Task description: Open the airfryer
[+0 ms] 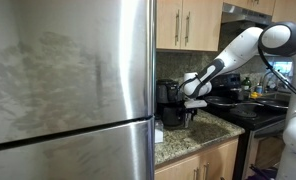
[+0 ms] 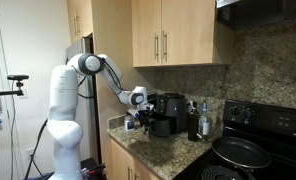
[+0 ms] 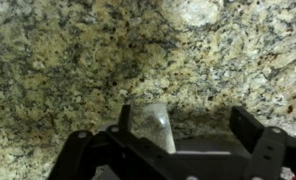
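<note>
The airfryer (image 1: 168,93) (image 2: 170,107) is a small black boxy appliance standing on the granite counter against the wall, in both exterior views. Its lower front part (image 1: 174,116) juts forward from the body toward the arm. My gripper (image 1: 194,104) (image 2: 137,119) hangs just in front of that part, pointing down at the counter. In the wrist view the gripper (image 3: 186,128) is open, its two dark fingers (image 3: 250,128) wide apart over speckled granite. A pale glossy shape (image 3: 153,125) sits by the left finger; I cannot tell what it is. Nothing is held.
A large steel fridge (image 1: 68,90) fills the near side of an exterior view. Wooden cabinets (image 2: 173,35) hang above the counter. Dark bottles (image 2: 195,121) stand beside the airfryer, and black pans (image 2: 240,152) lie on the stove. The counter top (image 2: 123,140) is close below the gripper.
</note>
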Controlling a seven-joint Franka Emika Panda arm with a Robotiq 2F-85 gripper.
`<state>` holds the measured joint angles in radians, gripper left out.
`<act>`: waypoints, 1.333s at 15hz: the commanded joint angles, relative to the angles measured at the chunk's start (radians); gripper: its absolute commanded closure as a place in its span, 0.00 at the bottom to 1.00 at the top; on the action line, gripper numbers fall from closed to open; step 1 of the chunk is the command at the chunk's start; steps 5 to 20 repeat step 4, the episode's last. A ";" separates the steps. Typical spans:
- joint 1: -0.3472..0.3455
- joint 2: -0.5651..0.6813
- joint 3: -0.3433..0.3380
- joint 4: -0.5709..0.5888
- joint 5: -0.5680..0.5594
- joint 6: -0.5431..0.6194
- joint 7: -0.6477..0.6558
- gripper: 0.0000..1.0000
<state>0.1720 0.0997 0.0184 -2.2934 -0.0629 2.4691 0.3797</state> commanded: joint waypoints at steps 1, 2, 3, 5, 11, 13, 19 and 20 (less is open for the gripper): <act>-0.015 -0.194 0.031 -0.125 -0.074 0.021 -0.020 0.00; -0.020 -0.246 0.039 -0.150 -0.107 0.024 -0.007 0.00; -0.028 -0.298 0.049 -0.169 -0.135 0.022 -0.002 0.00; -0.034 -0.336 0.059 -0.180 -0.146 0.020 -0.009 0.00; -0.034 -0.336 0.059 -0.180 -0.146 0.020 -0.009 0.00; -0.034 -0.336 0.059 -0.180 -0.146 0.020 -0.009 0.00; -0.034 -0.336 0.059 -0.180 -0.146 0.020 -0.009 0.00; -0.034 -0.336 0.059 -0.180 -0.146 0.020 -0.009 0.00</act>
